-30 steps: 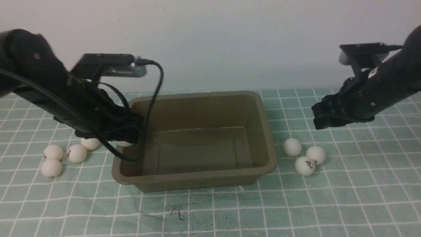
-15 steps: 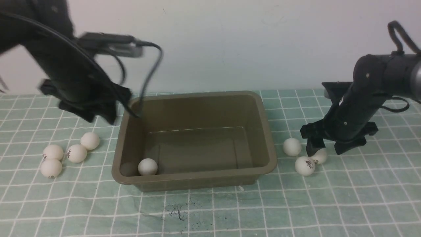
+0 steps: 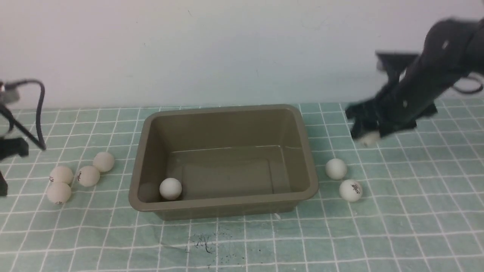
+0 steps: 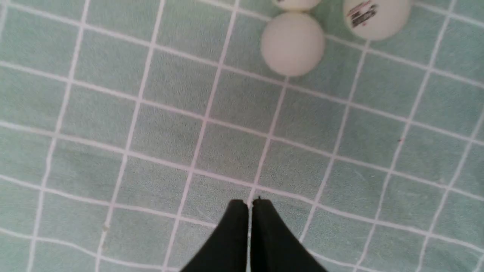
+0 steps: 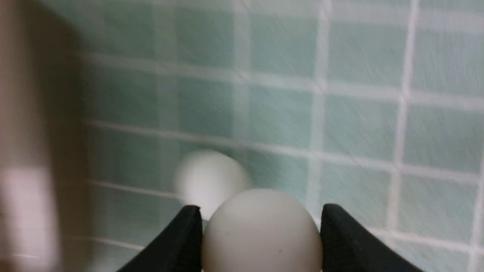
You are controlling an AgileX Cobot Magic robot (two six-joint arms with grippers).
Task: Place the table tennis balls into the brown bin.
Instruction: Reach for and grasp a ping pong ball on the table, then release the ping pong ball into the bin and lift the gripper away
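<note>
Right pincer (image 5: 261,210) clamped on a white ball (image 5: 261,236), clear of the counter (image 3: 416,219). Two loose balls (image 3: 336,168) (image 3: 350,190) lie near it. Brown bin (image 3: 227,206) to its left holds a lone ball (image 3: 170,188). Left pincer (image 4: 248,202) pressed together, empty; plain ball (image 4: 292,43) ahead of its tips.

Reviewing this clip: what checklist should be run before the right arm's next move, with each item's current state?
1. Grip: the right gripper clamps the held ball between both fingers: ok.
2. Held ball lifted off the cloth: ok.
3. Held ball over the brown bin: not ok, it hangs right of the rim.
4. Room in the bin: ok, only a resting ball inside.
5. The left gripper out of the way: ok, shut, empty, above the cloth.
</note>
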